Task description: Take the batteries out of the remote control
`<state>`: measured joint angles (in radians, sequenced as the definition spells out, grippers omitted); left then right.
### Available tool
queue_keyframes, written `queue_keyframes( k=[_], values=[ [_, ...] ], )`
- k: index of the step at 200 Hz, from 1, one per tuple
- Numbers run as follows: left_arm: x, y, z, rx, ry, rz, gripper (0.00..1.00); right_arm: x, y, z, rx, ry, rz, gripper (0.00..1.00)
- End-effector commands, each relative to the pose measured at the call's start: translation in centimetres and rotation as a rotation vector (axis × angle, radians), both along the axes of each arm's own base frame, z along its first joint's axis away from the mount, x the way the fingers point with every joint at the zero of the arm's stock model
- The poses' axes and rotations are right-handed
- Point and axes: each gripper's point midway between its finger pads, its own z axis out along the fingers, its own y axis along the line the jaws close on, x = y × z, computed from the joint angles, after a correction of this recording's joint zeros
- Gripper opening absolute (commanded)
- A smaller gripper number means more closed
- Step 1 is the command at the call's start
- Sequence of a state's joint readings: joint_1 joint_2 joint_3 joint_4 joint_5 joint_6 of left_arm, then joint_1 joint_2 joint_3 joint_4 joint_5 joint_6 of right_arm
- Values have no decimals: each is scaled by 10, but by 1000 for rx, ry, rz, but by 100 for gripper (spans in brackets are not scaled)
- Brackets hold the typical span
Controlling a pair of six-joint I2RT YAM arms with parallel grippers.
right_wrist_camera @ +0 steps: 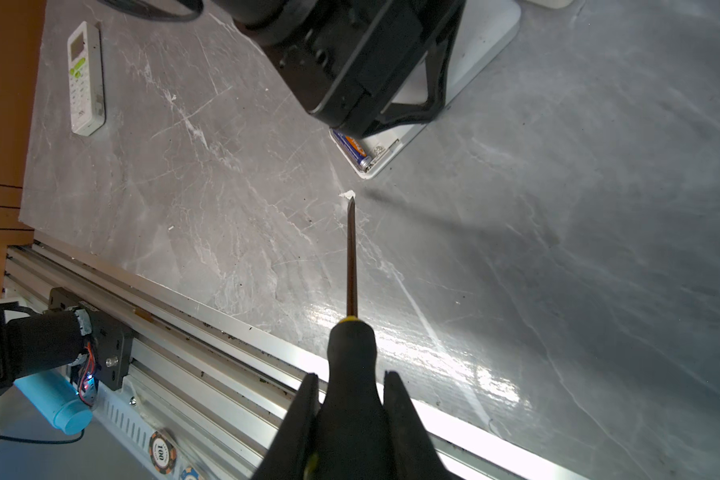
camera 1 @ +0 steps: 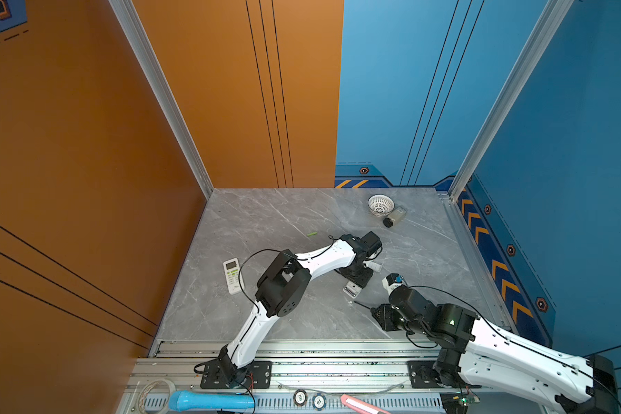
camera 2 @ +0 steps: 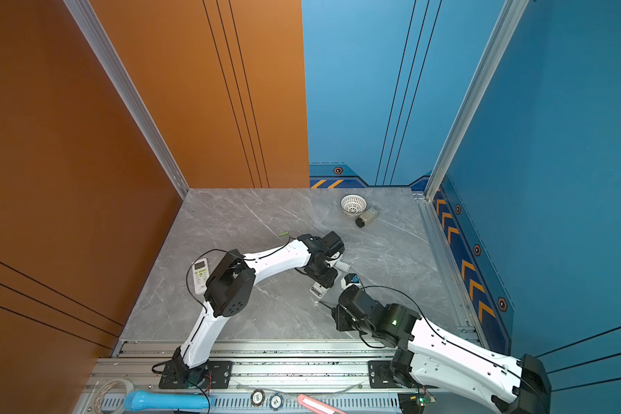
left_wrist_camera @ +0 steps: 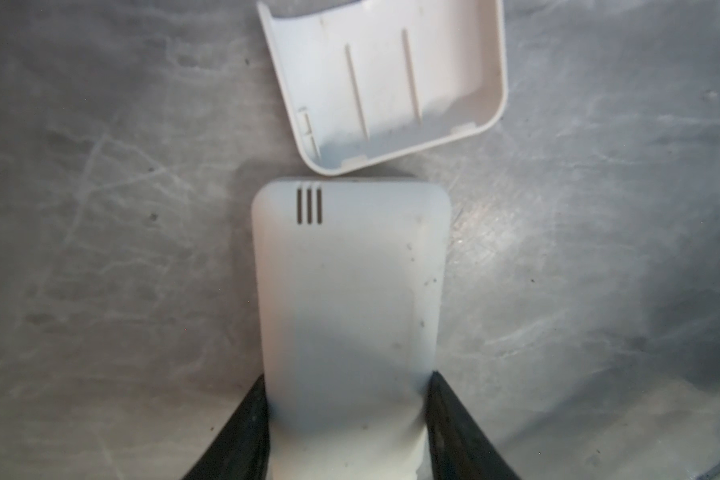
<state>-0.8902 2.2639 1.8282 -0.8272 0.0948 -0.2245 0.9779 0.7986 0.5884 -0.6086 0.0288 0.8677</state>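
Near the table's middle: the left gripper [left_wrist_camera: 348, 376] clamps the white remote [left_wrist_camera: 350, 291] by its two long sides, back face up, low over the grey table [left_wrist_camera: 100, 249].
Open end of the remote: the battery bay faces the right arm. A bluish battery [right_wrist_camera: 352, 148] lies in one slot, and the slot beside it shows only a bare spring.
Loose battery: a green battery [camera 1: 312, 233] lies on the table beyond the left arm, well apart from the remote.
Cover: a white cover [left_wrist_camera: 391, 83] lies inside-up just beside the remote's closed end.
Right gripper [right_wrist_camera: 351, 376]: closed on the black-and-yellow handle of a screwdriver [right_wrist_camera: 352, 257]. The shaft points at the open bay, its tip just short of it beside a white chip [right_wrist_camera: 347, 193].
Left side of the table: a second remote [camera 1: 233, 275] lies buttons up.
Far right corner: a white basket [camera 1: 380, 205] has a small bottle [camera 1: 395, 217] just beside it.
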Motion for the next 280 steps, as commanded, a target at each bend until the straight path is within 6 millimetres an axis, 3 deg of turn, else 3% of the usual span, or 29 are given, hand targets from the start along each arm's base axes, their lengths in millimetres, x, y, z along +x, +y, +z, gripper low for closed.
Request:
queue_keyframes(
  k=[1,83,280],
  values=[
    [-21,0,-13,0,83,-35,7,7,3,19,44,-40,-12,0],
    [-21,0,-14,-2,90,-31,6,24,6,16,70,-22,-56,0],
    [-21,-1,-16,-1,89,-25,5,22,-3,-14,60,72,-112,0]
  ],
)
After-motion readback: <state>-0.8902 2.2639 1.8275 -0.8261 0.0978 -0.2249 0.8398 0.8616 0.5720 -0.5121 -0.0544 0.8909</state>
